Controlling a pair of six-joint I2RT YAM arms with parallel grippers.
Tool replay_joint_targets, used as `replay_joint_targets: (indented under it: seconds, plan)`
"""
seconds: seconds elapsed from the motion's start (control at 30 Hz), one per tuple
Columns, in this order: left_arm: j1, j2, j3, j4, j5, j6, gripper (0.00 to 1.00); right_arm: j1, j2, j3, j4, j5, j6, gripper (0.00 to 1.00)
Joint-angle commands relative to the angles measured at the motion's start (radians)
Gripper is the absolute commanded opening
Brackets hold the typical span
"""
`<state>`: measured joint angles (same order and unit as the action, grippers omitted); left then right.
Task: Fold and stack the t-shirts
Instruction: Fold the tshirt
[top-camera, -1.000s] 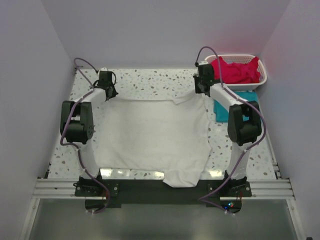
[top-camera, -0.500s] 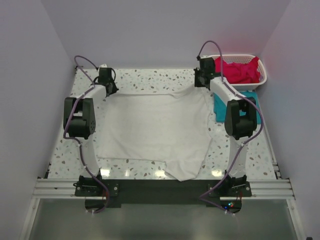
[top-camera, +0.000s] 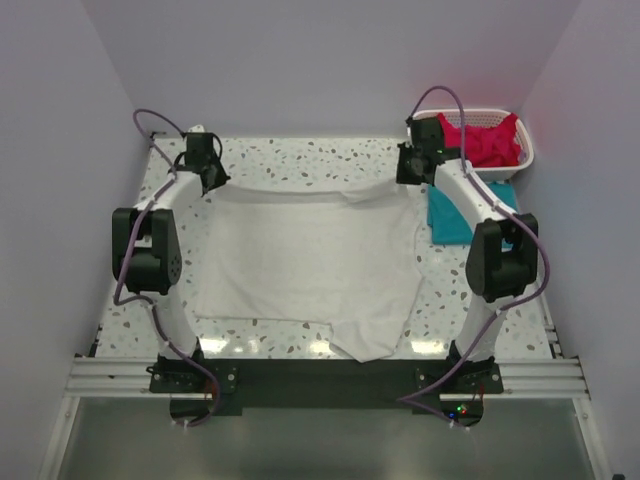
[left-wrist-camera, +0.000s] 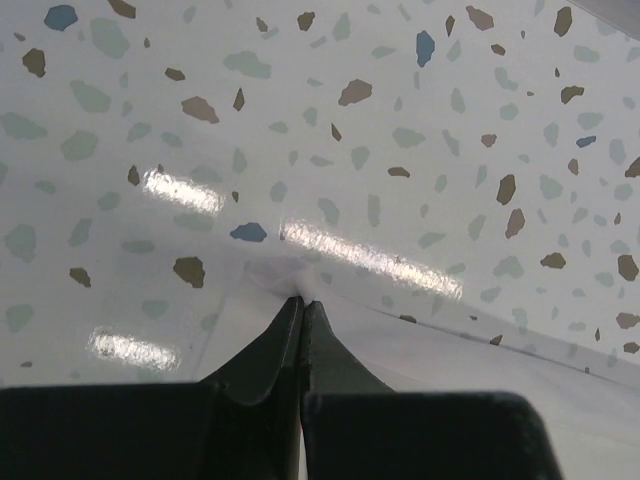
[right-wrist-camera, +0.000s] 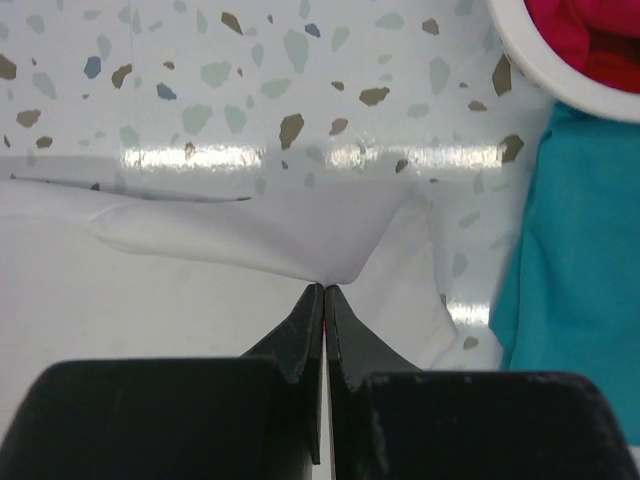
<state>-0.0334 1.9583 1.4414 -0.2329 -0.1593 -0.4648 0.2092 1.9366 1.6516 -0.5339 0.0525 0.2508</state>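
Across the middle of a speckled terrazzo tabletop (top-camera: 300, 160), seen from above, a plain white short-sleeved t-shirt (top-camera: 310, 260) lay spread nearly flat, part of its near edge reaching the table's six o'clock rim. At the shirt's eleven o'clock corner, the left gripper (left-wrist-camera: 302, 298) had its two black fingers pressed fully together on a pinch of white fabric, which puckered at the tips. At one o'clock, the right gripper (right-wrist-camera: 325, 288) was likewise clamped tight on the far right corner, where a fold of cloth rose to meet it. The shirt's far edge ran fairly taut between the two. Just beside the shirt at three o'clock lay a folded teal t-shirt (top-camera: 450, 215), and at two o'clock a white plastic lattice basket (top-camera: 522, 160) held crumpled red-pink t-shirts (top-camera: 478, 140). The step in hand appeared to be spreading the white shirt, or beginning its first fold. The next move likely called for both arms to carry their corners level and in step toward six o'clock, so the cloth doubled over without twisting or bunching.
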Motion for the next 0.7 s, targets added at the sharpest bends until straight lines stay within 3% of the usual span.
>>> replay_joint_targets:
  seconds: [0.0, 0.37, 0.67]
  plan:
    - [0.018, -0.096, -0.058, -0.019, -0.006, -0.021, 0.0, -0.002, -0.145, -0.078, -0.037, 0.009, 0.042, 0.0]
    - [0.033, -0.216, -0.206, -0.088, 0.006, -0.037, 0.0, -0.002, -0.323, -0.32, -0.084, -0.032, 0.085, 0.0]
    - [0.033, -0.243, -0.291, -0.091, -0.008, -0.041, 0.0, -0.002, -0.34, -0.467, -0.069, -0.071, 0.116, 0.0]
